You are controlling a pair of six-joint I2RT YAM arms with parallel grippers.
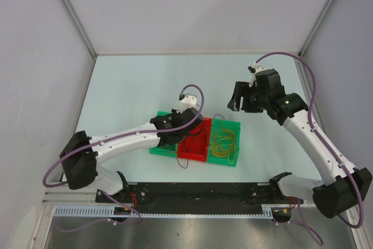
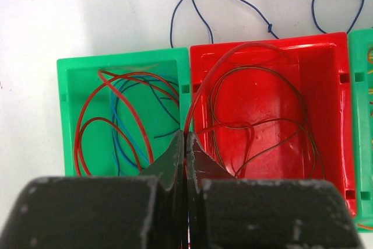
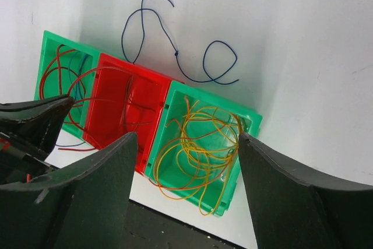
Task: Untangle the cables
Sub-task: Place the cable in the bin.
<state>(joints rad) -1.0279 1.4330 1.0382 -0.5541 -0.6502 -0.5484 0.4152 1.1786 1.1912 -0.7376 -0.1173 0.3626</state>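
Three bins stand in a row. The left green bin [image 2: 64,115] holds looping red and blue cables [image 2: 125,115]. My left gripper [image 2: 186,139] hangs above the wall between that bin and the red bin [image 2: 341,80]. It is shut on a thin red cable [image 2: 233,51] that arcs up over the red bin, where more red and dark cables lie. The right green bin [image 3: 247,122] holds a tangle of yellow-orange cables [image 3: 204,144]. My right gripper [image 3: 186,144] is open and empty, raised well above that bin [image 1: 240,108]. A dark blue cable [image 3: 175,53] lies loose on the table behind the bins.
The bins [image 1: 195,141] sit mid-table near the front edge, with the black base rail [image 1: 192,193] just in front. Thin cable ends [image 3: 70,147] trail onto the table beside the bins' near side. Grey walls enclose the table on three sides.
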